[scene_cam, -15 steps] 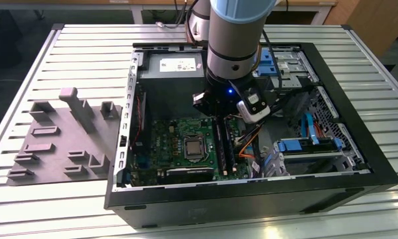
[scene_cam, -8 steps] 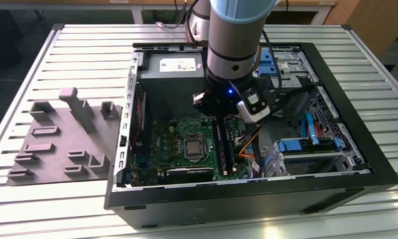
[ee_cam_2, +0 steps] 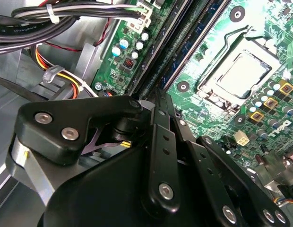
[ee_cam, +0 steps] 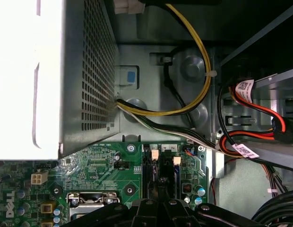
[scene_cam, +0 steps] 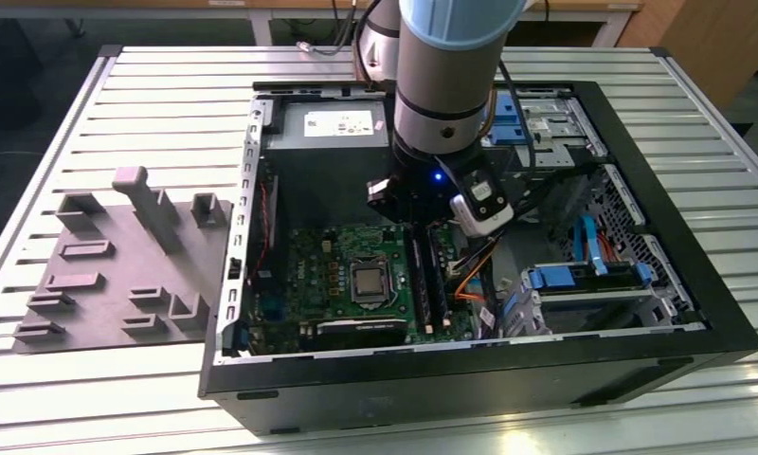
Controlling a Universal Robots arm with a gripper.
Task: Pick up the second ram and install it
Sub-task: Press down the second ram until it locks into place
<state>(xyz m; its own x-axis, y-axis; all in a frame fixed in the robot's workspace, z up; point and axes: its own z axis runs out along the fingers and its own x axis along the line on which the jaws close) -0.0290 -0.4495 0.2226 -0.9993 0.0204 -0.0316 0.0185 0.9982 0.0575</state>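
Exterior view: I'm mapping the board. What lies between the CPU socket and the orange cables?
In the exterior view, the long black memory slots lie between the CPU socket and the orange cables.

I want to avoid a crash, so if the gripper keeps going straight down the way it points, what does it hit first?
Most likely the memory slots on the green motherboard. The gripper hangs right above them, though how far above is unclear.

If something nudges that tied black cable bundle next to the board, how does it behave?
Probably floppy: the cable bundle sags in a loose curve, so it should bend aside rather than resist. The white tie binds the strands, so they would likely shift together. One end looks plugged into a connector, so it probably springs back and won't travel far.
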